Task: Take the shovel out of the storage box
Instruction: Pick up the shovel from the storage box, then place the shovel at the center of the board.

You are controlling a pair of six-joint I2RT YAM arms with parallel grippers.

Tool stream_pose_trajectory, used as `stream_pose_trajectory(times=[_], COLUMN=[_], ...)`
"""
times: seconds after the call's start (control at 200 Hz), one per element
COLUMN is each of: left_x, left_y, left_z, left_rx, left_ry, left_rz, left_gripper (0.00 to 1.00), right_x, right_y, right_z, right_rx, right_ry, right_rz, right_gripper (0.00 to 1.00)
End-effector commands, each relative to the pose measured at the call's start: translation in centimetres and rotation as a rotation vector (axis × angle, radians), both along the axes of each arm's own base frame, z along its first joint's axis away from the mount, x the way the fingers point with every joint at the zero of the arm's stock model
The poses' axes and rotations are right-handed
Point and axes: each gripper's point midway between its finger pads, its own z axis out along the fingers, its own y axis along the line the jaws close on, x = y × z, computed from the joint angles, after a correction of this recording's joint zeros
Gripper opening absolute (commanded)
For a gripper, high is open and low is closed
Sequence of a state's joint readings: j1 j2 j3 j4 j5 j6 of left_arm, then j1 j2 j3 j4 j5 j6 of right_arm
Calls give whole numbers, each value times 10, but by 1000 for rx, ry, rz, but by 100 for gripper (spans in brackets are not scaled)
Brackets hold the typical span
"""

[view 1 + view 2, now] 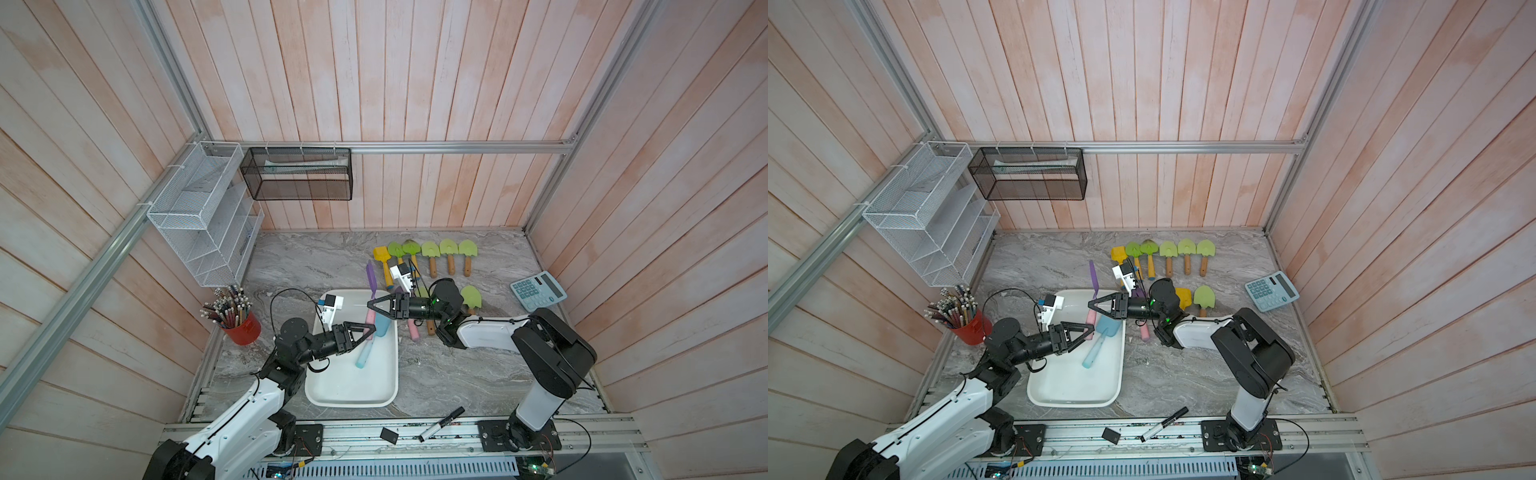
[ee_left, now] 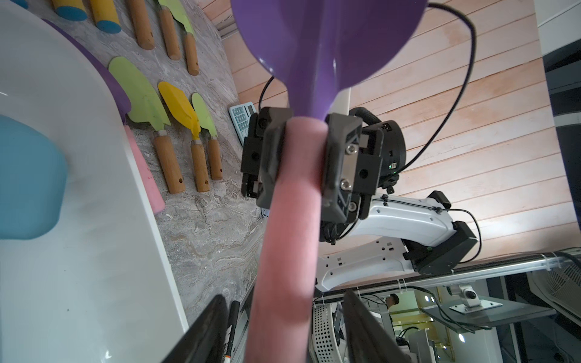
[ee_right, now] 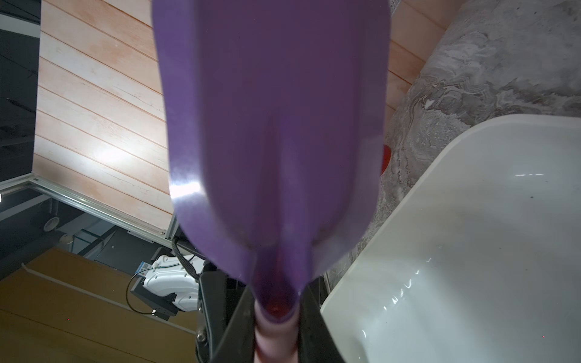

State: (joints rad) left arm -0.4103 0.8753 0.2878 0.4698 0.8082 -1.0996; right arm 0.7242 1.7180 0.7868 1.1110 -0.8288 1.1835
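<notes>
A shovel with a purple blade and a pink handle stands tilted over the far edge of the white storage box. My right gripper is shut on the handle just below the blade, seen close up in the right wrist view. My left gripper is open lower on the same handle. In the left wrist view its fingers stand apart from the handle with gaps on both sides. A blue shovel lies in the box.
Several green and yellow shovels lie on the marble table behind and right of the box, with a blue calculator further right. A red cup of pencils stands left. A marker lies on the front rail. A wire rack and a mesh basket hang on the walls.
</notes>
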Motion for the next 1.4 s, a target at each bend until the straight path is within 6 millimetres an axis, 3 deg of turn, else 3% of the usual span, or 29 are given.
stream_pose_trajectory(times=[0.0,0.11,0.325,0.435,0.545,0.81,1.065,1.175,1.395], left_x=[5,12,38,44,47,46,44,44,41], left_y=[3,6,26,36,43,50,55,54,52], left_z=[3,-2,-42,-63,-70,-77,-87,-93,-102], left_rx=[48,105,368,489,546,625,711,745,752], left_ry=[-29,-34,45,87,94,86,78,79,80], left_rz=[28,58,193,227,254,282,298,296,283], left_gripper=[61,61,60,60,60,60,60,60,60], right_x=[13,26,60,77,86,77,59,50,40], right_y=[-19,-43,-110,-152,-194,-271,-333,-348,-358], right_z=[3,-5,-23,-45,-66,-111,-130,-141,-169], right_rx=[-41,-117,-303,-476,-641,-949,-1060,-1080,-1134], right_ry=[-58,-66,-77,-45,-8,116,216,267,326], right_rz=[-78,-152,-358,-512,-644,-870,-1096,-1132,-1113], right_gripper=[5,5,6,6,6,6,6,6,6])
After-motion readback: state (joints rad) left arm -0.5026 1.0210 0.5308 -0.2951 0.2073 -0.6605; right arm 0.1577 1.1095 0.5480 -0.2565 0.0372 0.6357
